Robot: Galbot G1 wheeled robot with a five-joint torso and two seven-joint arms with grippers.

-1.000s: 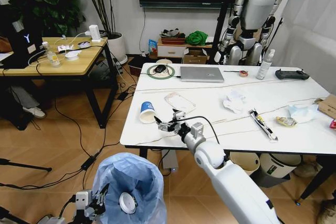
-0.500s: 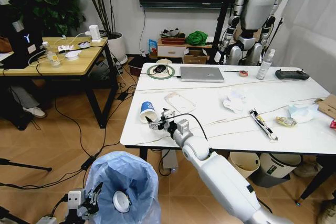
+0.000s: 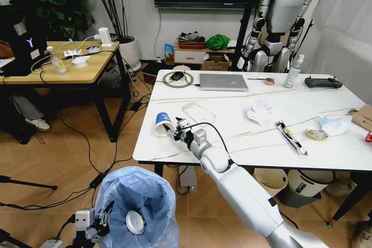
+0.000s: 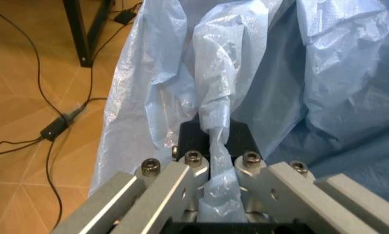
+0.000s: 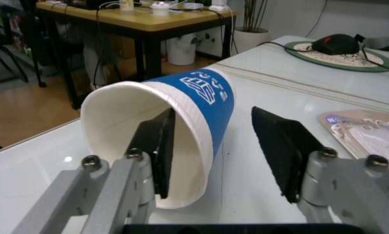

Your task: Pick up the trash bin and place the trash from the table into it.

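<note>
Since 1 s ago my right gripper (image 5: pixel 214 151) reached the paper cup (image 5: pixel 175 131): jaws apart, 1 finger inside its mouth, grasp imminent. Left gripper (image 4: pixel 217 187) stays clamped on the trash bin (image 3: pixel 136 204) liner.

Bare table (image 3: pixel 232 126) beside cup (image 3: pixel 163 124)

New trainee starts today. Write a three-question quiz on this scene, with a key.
1. True or false: the left tool is shut on the bag of the trash bin.
2. How does the right tool meet the paper cup? A) both fingers outside it; B) one finger inside its mouth, one outside its wall; C) hovering above it.
3. Fill in: the cup lies on its ____ on the table, near the edge facing the robot.

Key: 1 true. 2 B; the jaws are not yet closed. 3 side.
</note>
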